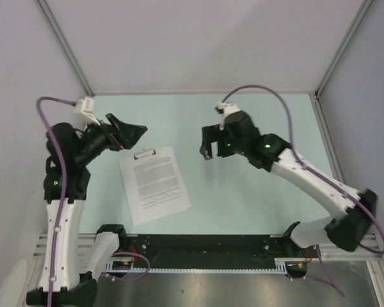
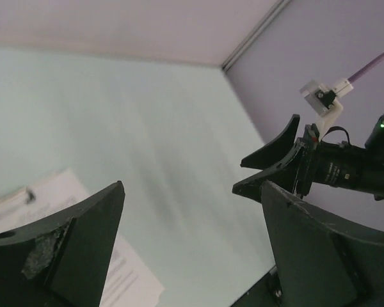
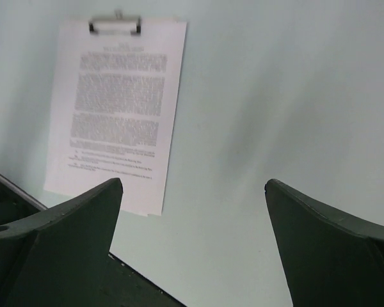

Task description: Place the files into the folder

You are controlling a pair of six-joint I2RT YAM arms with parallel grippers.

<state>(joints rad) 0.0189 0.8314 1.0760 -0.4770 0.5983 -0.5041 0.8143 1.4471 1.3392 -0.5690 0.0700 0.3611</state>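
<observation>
Top external view, item one: left gripper (image 1: 133, 135), jaws spread wide with nothing between them, hanging above the table (image 1: 256, 192) just beyond the clip end of the files (image 1: 155, 185). Item two: right gripper (image 1: 208, 142), jaws equally wide and empty, well apart from the left one, the files lying off to its left and nearer the arm bases. Item three: the files, a printed top sheet lying flat, stacked on the folder (image 1: 144, 153), whose metal clip alone shows, pinching the sheets' far short edge.
</observation>
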